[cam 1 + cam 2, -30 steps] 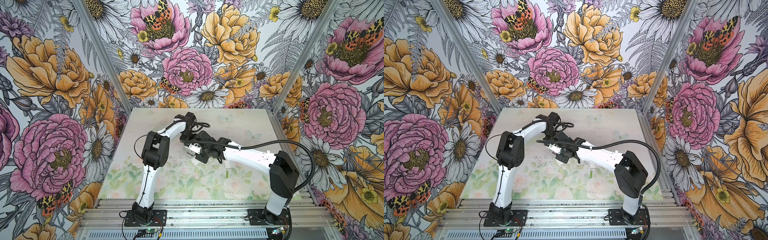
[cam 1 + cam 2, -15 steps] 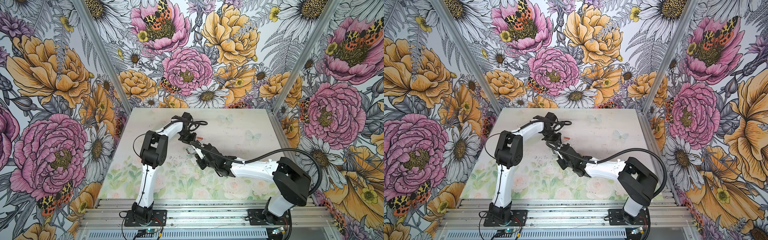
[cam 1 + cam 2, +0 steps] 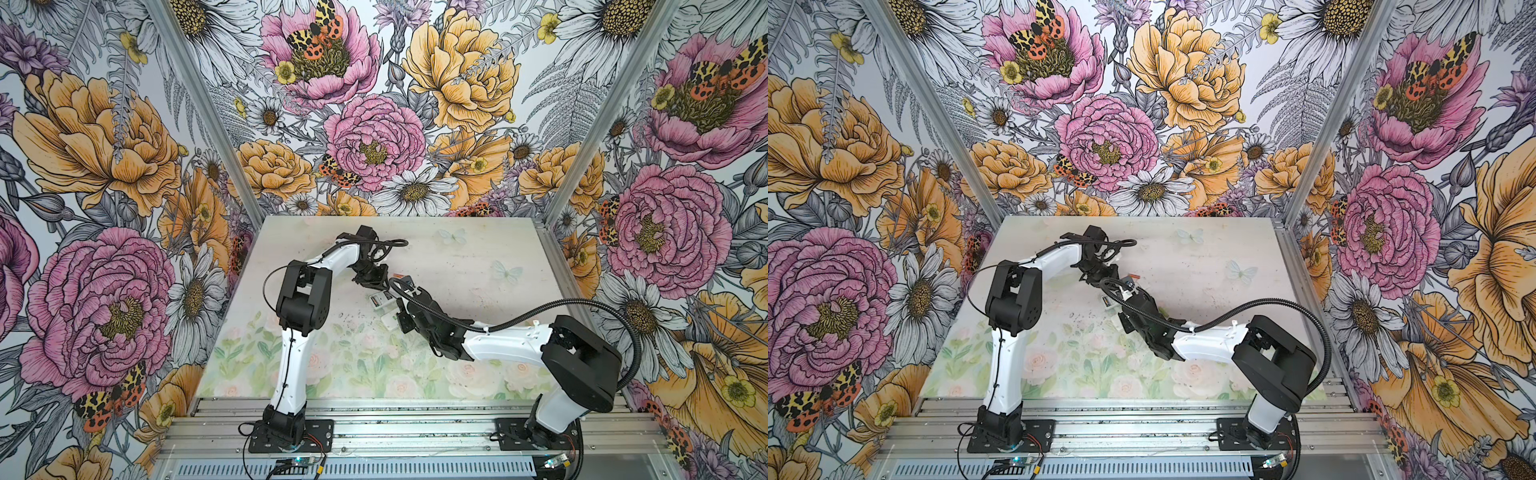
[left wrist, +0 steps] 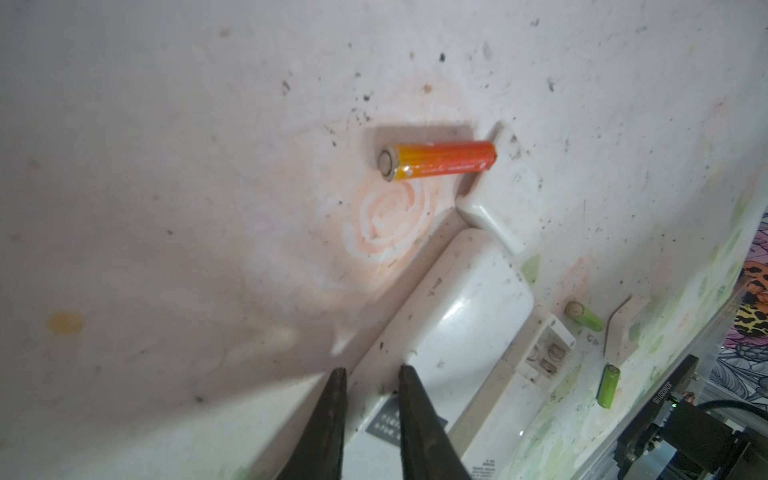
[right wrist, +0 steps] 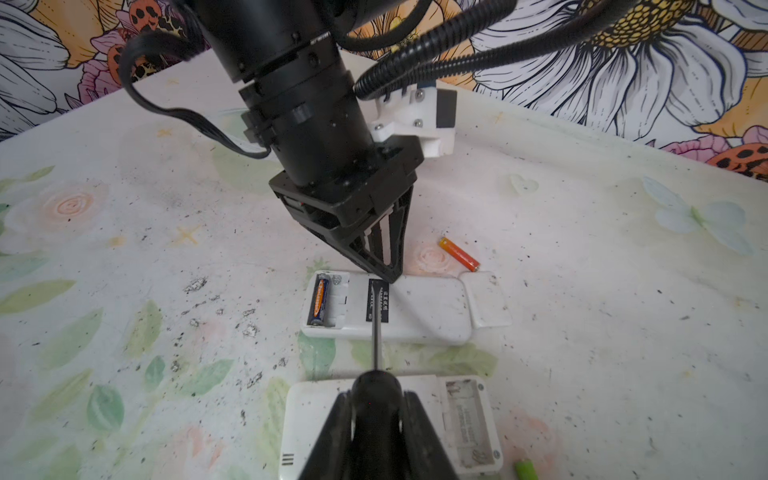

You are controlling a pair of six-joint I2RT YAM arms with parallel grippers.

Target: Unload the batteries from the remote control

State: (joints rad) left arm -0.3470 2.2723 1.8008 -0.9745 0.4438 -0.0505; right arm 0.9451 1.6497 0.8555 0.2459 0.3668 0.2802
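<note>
Pins the remote [image 5: 424, 307] by its long edge with the left gripper [image 5: 390, 274], jaws slightly apart and empty, likely to stop sliding. Grips the screwdriver [image 5: 376, 332] tight in the right gripper [image 5: 376, 397], tip aimed at the remote's middle, likely for prying. Holds one black battery [image 5: 319, 301] in the remote's open end. Shows the orange battery [image 5: 459, 254] out beside the remote's other end.

The floral-print tabletop [image 3: 457, 257] bears a long white remote [image 5: 419, 307], a squarer white remote [image 5: 307, 424], a white cover [image 5: 486, 299], an orange battery [image 5: 459, 254] and two light green batteries [image 4: 586, 320].
</note>
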